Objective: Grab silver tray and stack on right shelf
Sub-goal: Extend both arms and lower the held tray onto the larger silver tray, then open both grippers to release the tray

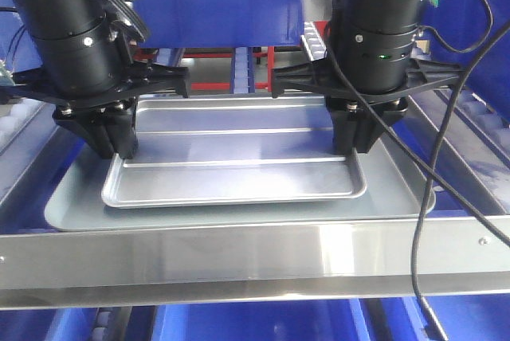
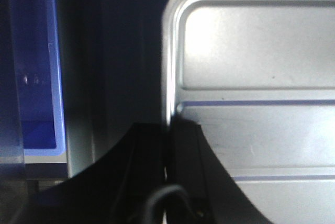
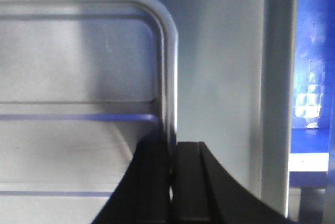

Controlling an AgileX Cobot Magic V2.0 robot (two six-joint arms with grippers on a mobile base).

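Front bar (image 1: 239, 257) | silver tray (image 1: 239, 146) between both tools, rims pinched

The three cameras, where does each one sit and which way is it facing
Front view: sits ahead of the arms, looking down at a slant over the shelf's front bar at the silver tray on the grey tray; left gripper and right gripper show.
Left wrist: looks down along its fingers, which pinch the tray's left rim.
Right wrist: looks down along its fingers, which pinch the right rim.
All three share the silver tray.
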